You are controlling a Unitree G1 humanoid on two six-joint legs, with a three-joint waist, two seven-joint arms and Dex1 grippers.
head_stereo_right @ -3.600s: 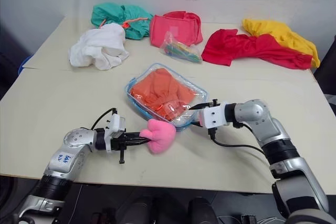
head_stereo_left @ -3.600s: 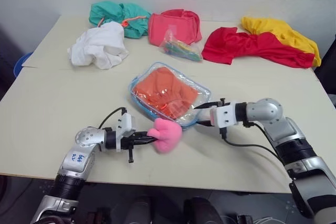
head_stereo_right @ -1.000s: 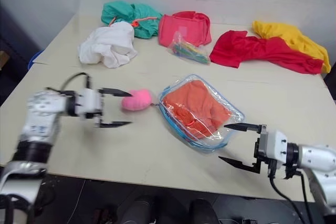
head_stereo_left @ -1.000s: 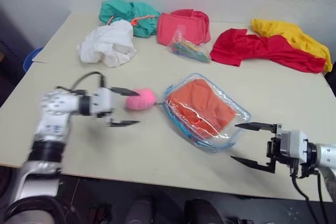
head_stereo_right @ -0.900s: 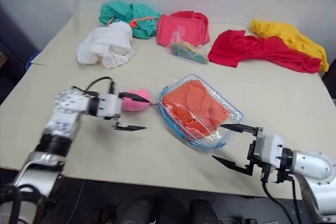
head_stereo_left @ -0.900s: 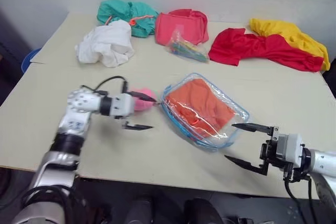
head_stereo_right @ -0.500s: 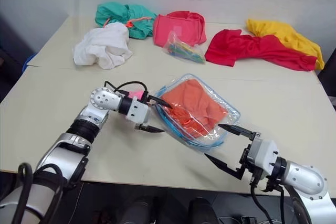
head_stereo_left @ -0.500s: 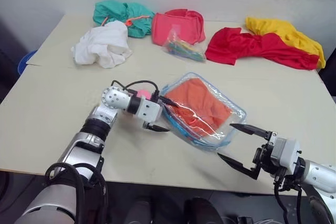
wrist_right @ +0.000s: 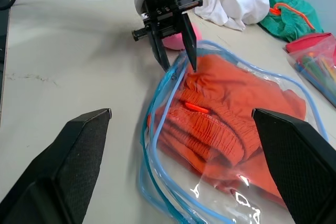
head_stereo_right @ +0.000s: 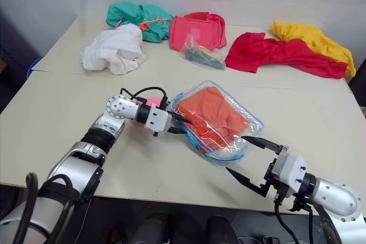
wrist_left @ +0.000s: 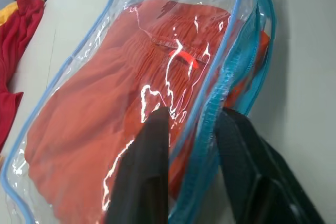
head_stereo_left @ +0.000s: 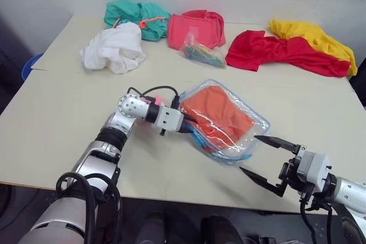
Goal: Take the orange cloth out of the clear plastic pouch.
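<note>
Bench (head_stereo_left: 57, 112): we see it carrying the whole scene, with loose cloths along the upper edge of the frame.
Clear plastic pouch (head_stereo_left: 254, 119): it lies flat at centre frame, blue-trimmed mouth turned toward the left, its pink pompom (head_stereo_right: 152, 102) tucked behind our left wrist.
Orange cloth (head_stereo_left: 220, 112): folded and wholly inside the pouch, so nothing of the task is out yet.
Left hand (head_stereo_right: 178, 123): a second ago it stood wide by the pompom at left of centre; now it has come across to the pouch mouth and its fingers (wrist_left: 152, 150) have narrowed on the blue rim, one over the clear film, the other outside the trim. We judge it is pinching the pouch edge, not the cloth.
Right hand (head_stereo_left: 264, 156): lower right of the frame, just off the pouch's near corner, fingers spread wide and holding nothing, much as it was a second ago.
What the change means: we now have the opening gripped, so the pouch can be steadied or its mouth lifted. The free right hand is the one placed to reach in for the cloth.
</note>
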